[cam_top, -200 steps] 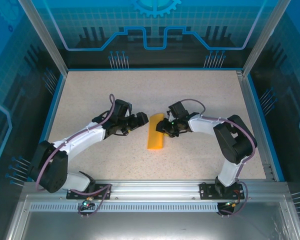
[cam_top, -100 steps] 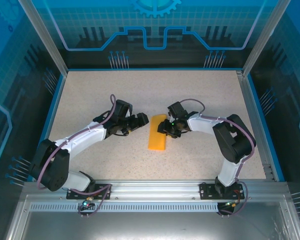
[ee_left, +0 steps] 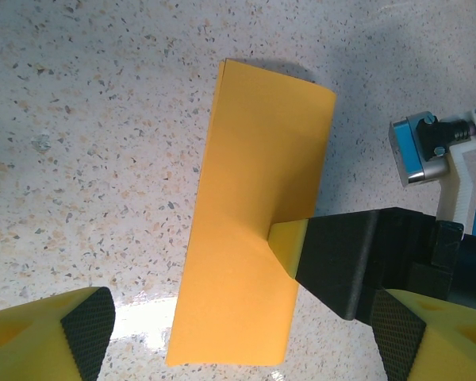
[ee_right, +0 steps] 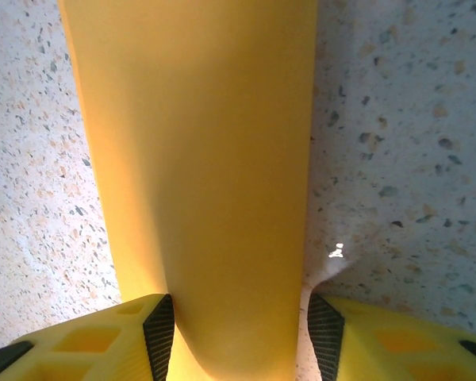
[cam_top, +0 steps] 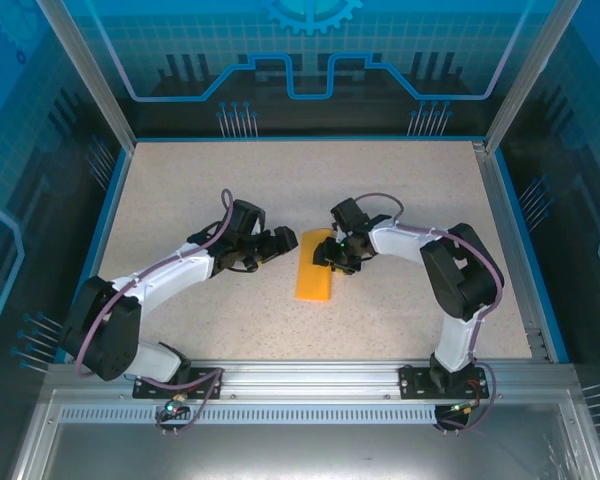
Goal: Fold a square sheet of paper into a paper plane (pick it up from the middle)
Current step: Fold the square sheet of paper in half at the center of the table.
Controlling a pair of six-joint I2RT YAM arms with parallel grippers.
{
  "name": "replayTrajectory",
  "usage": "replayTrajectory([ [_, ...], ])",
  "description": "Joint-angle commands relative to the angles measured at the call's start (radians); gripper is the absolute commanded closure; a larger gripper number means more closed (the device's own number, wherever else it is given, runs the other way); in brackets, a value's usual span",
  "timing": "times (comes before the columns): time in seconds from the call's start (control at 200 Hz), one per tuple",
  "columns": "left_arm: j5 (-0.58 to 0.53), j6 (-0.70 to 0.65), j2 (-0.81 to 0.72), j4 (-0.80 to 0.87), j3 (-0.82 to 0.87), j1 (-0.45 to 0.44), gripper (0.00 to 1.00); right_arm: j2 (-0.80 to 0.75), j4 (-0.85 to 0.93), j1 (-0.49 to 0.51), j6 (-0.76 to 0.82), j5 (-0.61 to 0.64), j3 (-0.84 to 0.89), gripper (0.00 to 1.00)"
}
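Crease-pressing stage, by my judgement. Your right gripper straddles the folded strip of paper, grip undeterminable; left gripper gapes. Next: withdraw without dragging.

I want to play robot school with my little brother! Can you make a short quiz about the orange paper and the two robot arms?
1. True or false: the orange paper lies as a full, wide square.
2. Which gripper touches the paper? A) left gripper B) right gripper C) neither
3. Fill in: the left gripper's fingers stand ____.

Key: 1 false, it is a narrow folded strip. 2 B. 3 open, wide apart.
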State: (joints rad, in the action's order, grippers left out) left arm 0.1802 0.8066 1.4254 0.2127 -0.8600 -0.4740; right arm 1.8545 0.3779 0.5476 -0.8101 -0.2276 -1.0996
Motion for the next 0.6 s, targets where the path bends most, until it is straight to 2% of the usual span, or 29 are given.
replayTrajectory([
  [0.0,0.015,-0.015,0.004,0.007,0.008,0.003,0.13,0.048,0.086,0.015,0.032,0.063,-0.009,0.47],
  [0.595,0.019,-0.016,0.018,0.013,0.004,0.003,0.14,0.104,0.130,0.015,0.019,0.088,-0.025,0.49],
])
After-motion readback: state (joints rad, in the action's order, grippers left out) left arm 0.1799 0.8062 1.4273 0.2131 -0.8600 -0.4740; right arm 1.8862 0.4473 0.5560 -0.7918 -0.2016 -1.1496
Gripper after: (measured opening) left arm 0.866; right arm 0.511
